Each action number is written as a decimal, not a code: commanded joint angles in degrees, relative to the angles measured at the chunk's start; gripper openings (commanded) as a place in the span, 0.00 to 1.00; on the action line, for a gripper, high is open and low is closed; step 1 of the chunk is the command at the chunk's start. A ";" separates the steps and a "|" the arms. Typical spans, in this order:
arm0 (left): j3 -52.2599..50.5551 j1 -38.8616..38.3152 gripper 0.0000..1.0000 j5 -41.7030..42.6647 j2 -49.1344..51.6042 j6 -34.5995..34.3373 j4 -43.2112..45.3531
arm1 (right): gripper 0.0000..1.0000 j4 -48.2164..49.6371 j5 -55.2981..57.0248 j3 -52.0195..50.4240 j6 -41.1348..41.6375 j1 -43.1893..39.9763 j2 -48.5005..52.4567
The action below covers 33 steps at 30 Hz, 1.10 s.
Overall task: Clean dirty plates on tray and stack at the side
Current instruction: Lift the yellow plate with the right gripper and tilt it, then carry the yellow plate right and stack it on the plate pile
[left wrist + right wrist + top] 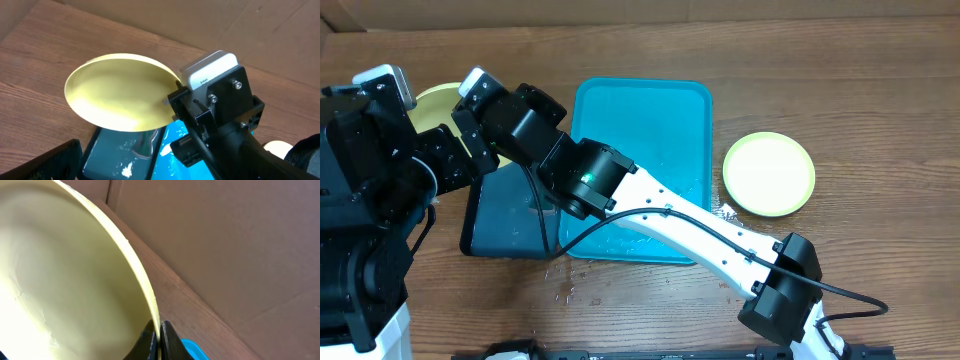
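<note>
My right gripper (460, 112) is shut on the rim of a yellow-green plate (433, 97) and holds it tilted in the air over the table's far left, past the black tray. The wrist view shows the two fingers (160, 339) pinching the rim, with the plate (60, 275) filling the left. In the left wrist view the plate (120, 92) hangs from that gripper (173, 97). My left gripper (445, 158) is open higher up near it; both fingers show. A second yellow-green plate (770, 173) lies right of the cyan tray (650, 120). The light blue plate is out of view.
A black tray (505, 215) lies against the cyan tray's left side, with white crumbs (127, 169) and droplets on it. My right arm crosses over the cyan tray. A cardboard wall (225, 240) stands behind the table.
</note>
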 commanded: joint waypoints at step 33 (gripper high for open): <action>0.26 -0.87 1.00 2.95 1.33 -0.17 1.05 | 0.04 11.17 11.13 0.98 -12.68 2.34 -2.62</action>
